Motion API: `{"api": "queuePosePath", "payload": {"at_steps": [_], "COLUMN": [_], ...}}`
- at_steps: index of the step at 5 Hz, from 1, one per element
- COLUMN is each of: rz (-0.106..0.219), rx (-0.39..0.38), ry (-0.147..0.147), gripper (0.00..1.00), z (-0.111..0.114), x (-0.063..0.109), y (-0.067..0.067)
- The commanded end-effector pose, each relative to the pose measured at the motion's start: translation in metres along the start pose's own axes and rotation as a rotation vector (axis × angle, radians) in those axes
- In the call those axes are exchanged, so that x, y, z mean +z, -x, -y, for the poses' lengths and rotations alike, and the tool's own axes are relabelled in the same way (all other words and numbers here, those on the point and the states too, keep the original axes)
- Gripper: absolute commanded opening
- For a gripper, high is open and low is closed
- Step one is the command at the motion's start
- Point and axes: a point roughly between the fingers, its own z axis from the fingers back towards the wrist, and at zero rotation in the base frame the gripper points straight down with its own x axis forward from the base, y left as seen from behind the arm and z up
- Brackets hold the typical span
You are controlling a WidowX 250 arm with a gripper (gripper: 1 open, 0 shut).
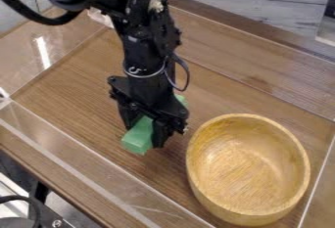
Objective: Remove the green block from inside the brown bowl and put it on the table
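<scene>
Your green block (136, 139) is long, thick and muted. Your black fingers (165, 130) squeeze it, just left of the brown bowl (248, 167).

A matt, evenly coloured surface is being shown by the green block (136, 138), with no gloss or grain; it could be painted wood or plastic, which cannot be settled at this resolution. Pale wood with fine visible grain and a soft satin sheen is being displayed by the brown bowl (249, 199) at the lower right of the frame. A darker streaked wood-grain finish, smooth and faintly reflective, is being presented by the table (249, 75). Clear, glossy acrylic is being seen in the low walls (78, 178) along the lower left. Black, mostly matt plastic or metal is being shown by the gripper (152, 134).
</scene>
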Motion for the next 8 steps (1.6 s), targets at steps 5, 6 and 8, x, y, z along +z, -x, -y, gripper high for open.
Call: {"api": "queuePosePath", "payload": {"at_steps": [5,6,8], "rz": [0.044,0.045,0.046], "rx": [-0.002,-0.006,-0.011], "ry": [0.029,0.034,0.046], "gripper": [1.0,1.0,1.0], "z": [-0.002,-0.003,-0.003], "x": [0.017,0.017,0.016], "y": [-0.033,-0.037,-0.043]}}
